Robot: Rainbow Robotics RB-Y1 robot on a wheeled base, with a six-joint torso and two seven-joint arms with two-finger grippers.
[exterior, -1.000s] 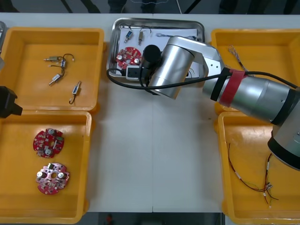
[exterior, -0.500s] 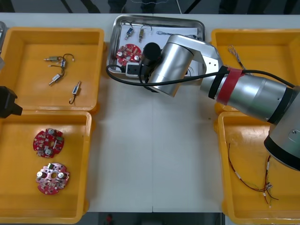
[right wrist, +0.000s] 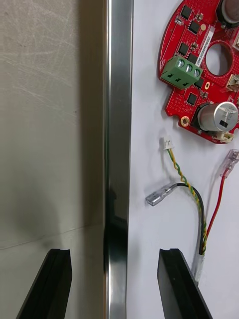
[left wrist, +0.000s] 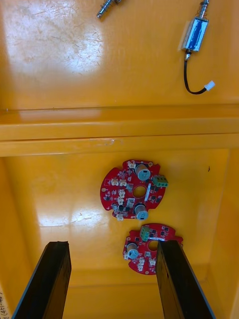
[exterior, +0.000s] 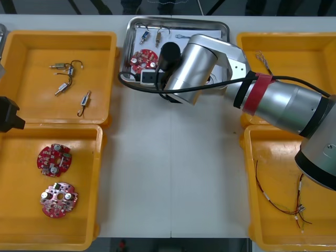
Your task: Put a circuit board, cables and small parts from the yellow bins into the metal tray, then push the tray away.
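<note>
From above, I see the metal tray [exterior: 178,21] at the worktop's [exterior: 173,168] far edge, holding a red circuit board [exterior: 144,59] and small metal parts [exterior: 145,37] under my right arm. The right pincer [right wrist: 113,264] stands spread astride the tray's rim, with the board and cables [right wrist: 180,174] just ahead of it. The left pincer [left wrist: 112,266], also spread, hangs over a yellow bin [left wrist: 55,169] with two boards [left wrist: 134,192] ahead of it.

Cam layout: one overhead, two wrist-mounted.
Front cam sits high, looking steeply down on the table [exterior: 173,173] around the metal tray [exterior: 178,21]. Right wrist cam hangs close over the tray's rim; front shares its circuit board [right wrist: 201,75]. Left wrist cam looks down into the yellow bins [left wrist: 119,124] left of the tray, also in front's coverage.
</note>
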